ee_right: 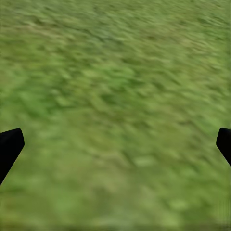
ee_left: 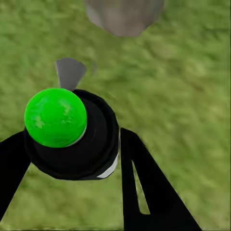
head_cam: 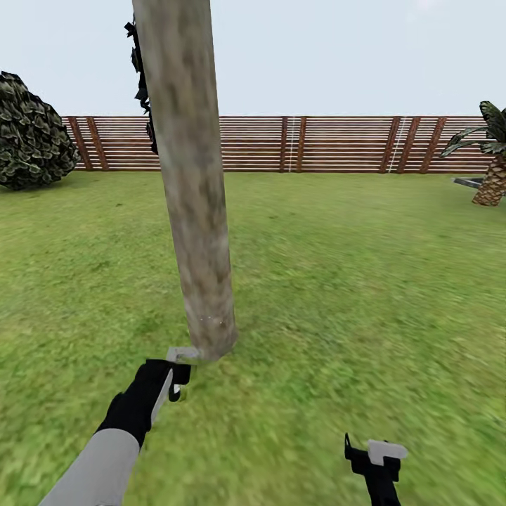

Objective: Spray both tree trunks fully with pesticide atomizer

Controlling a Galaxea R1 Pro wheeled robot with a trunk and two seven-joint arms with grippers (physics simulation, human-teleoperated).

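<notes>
A thick pale beige-grey tree trunk (head_cam: pixel 193 190) with darker blotches rises from the lawn (head_cam: pixel 351 281) straight ahead, leaning slightly. Its base also shows in the left wrist view (ee_left: pixel 124 17). My left gripper (head_cam: pixel 172 383) is shut on the pesticide atomizer (ee_left: pixel 72 132), a black body with a bright green round top. The atomizer's grey nozzle (head_cam: pixel 181 353) points at the foot of the trunk, with a clear gap of grass between them. My right gripper (head_cam: pixel 372 453) hangs low at the right, open and empty over the grass (ee_right: pixel 115 96), its fingertips (ee_right: pixel 9 144) far apart.
A brown slatted fence (head_cam: pixel 316 144) closes the far side of the garden. A dark leafy bush (head_cam: pixel 31 133) stands at the far left and a short palm (head_cam: pixel 492 169) at the far right. Open grass lies to the right of the trunk.
</notes>
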